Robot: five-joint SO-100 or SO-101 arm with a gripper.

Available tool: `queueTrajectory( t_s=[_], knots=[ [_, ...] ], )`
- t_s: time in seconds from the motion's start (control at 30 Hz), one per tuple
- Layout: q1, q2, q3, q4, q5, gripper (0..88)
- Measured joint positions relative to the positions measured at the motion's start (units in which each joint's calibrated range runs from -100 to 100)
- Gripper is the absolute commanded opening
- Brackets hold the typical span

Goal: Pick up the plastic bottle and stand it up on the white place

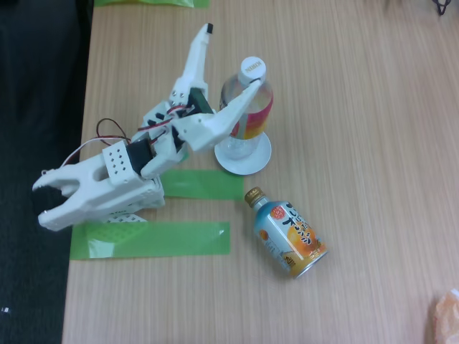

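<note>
The plastic bottle (pixel 257 107), clear with a white cap and a red and yellow label, stands upright on the small white plate (pixel 247 165) near the middle of the wooden table. My white gripper (pixel 233 57) is open, its fingers spread wide. One fingertip points up and away at the far left of the bottle. The other finger (pixel 233 115) lies across the bottle's left side below the cap. I cannot tell whether it touches the bottle.
An orange-and-blue metal bottle (pixel 290 233) with a gold cap lies on its side, in front and to the right of the plate. Two green tape strips (pixel 204 184) (pixel 150 240) lie by the arm's base. The table's left edge (pixel 86 143) drops to dark floor.
</note>
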Motion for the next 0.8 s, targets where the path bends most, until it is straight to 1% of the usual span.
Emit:
queueTrajectory(
  t_s=[0.1,0.17,0.3,0.47,0.57,0.7,0.73,0.8],
  knots=[
    [6.43,-0.17,0.00,-3.82,-4.73,44.1],
    [10.53,-0.08,0.00,-5.01,-9.10,44.1],
    [18.98,-0.08,0.00,-5.52,-21.08,44.1],
    [24.73,-0.08,0.00,-7.39,-34.60,44.1],
    [24.95,-0.25,0.09,-14.27,-40.48,44.1],
    [25.63,-0.51,0.27,-27.78,-46.00,43.3],
    [25.48,-0.51,0.27,-31.01,-47.21,41.5],
    [25.70,-0.51,0.27,-36.96,-49.00,34.6]
  ],
)
